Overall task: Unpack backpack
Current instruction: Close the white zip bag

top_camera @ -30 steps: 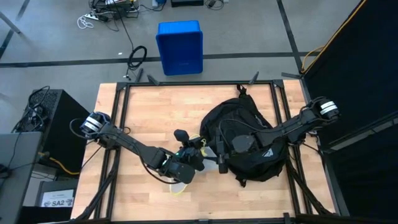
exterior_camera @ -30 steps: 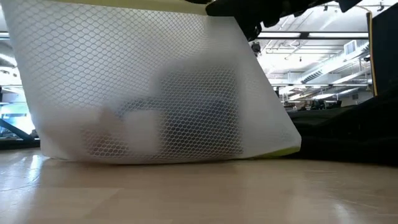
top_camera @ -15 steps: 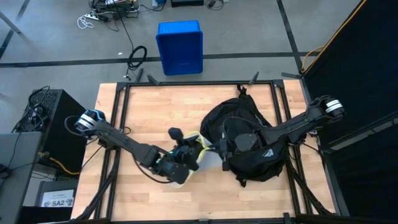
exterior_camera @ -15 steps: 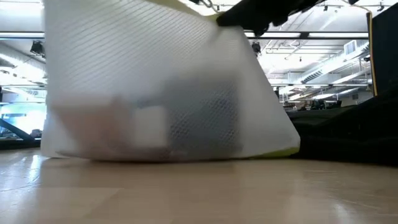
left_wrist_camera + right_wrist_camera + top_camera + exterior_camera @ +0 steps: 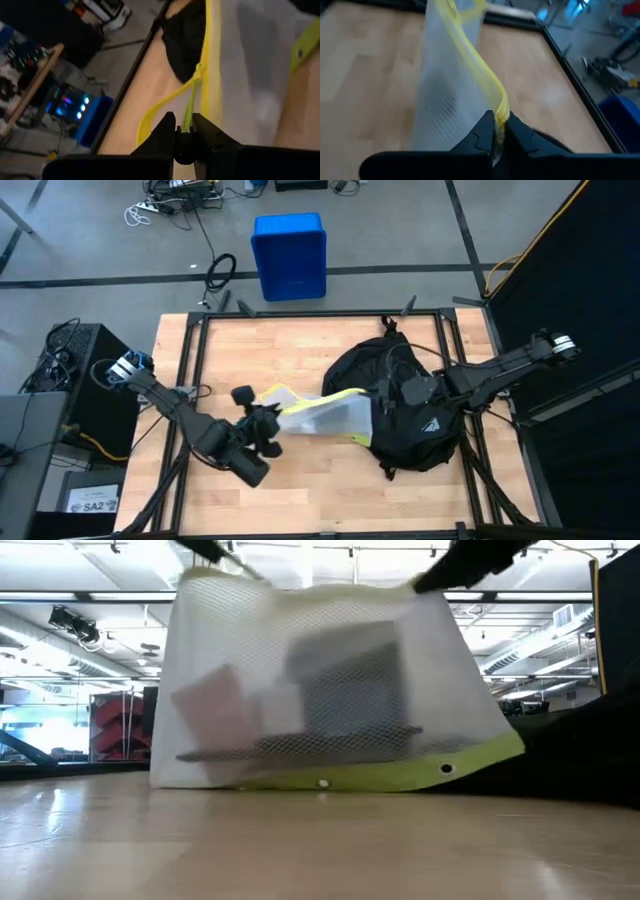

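A white mesh pouch [image 5: 322, 415] with yellow-green zipper trim hangs spread between my two grippers, left of the black backpack [image 5: 415, 435] that lies on the table's right half. In the low view the pouch [image 5: 330, 690] shows a grey box, a pinkish thing and a white thing inside. Whether its lower edge [image 5: 400, 775] touches the table I cannot tell. My left gripper [image 5: 268, 420] is shut at the pouch's left end. At the pouch's right end, over the backpack's edge, my right gripper [image 5: 380, 408] is also shut. My left gripper pinches the yellow-green cord of the zipper pull [image 5: 188, 114] between its two fingertips, slanting down from the table's left. The cord runs taut up to the slider on the pouch's yellow zipper edge. My right gripper pinches the pouch's yellow zipper edge [image 5: 501, 107] between its two fingers, at the end nearest the backpack. The fingers slant down from the table's right side. The mesh hangs below the held edge.
A blue plastic bin [image 5: 290, 255] stands on the floor beyond the table's far edge. Black frame rails [image 5: 195, 370] run along the table's sides. Bare wood [image 5: 250, 360] lies left of the backpack and along the near edge.
My left gripper has gone toward the table's left edge and turned, drawing the pouch's end with it. My right gripper has risen and drawn back toward the right edge with the other end. The pouch has come up and now hangs stretched out between them.
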Robot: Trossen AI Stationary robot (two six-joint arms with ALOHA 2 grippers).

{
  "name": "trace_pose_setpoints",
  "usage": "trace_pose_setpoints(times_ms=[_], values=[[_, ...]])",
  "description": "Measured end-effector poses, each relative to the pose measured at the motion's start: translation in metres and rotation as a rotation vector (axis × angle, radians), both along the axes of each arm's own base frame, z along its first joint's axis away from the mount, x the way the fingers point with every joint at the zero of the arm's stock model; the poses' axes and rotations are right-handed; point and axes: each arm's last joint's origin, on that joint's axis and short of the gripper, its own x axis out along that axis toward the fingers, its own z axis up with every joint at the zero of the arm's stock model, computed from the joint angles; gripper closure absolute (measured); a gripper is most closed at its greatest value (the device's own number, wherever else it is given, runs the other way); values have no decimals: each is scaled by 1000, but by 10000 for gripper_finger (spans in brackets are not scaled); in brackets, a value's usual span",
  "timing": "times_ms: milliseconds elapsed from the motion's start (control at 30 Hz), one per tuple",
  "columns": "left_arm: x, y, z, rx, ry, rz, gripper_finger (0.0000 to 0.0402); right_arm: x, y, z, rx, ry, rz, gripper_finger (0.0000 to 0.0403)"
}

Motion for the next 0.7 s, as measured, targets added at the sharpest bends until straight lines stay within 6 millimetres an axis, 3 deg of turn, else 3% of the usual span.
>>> trace_pose_setpoints(times_ms=[200, 333, 700], values=[[-34, 5, 1, -120, 148, 117, 401, -16, -6, 0, 15, 67, -54, 403], [-45, 3, -4, -282, 276, 164, 401, -19, -9, 2, 11, 63, -65, 403], [-40, 11, -2, -191, 164, 182, 401, -7, -29, 13, -31, -39, -62, 403]])
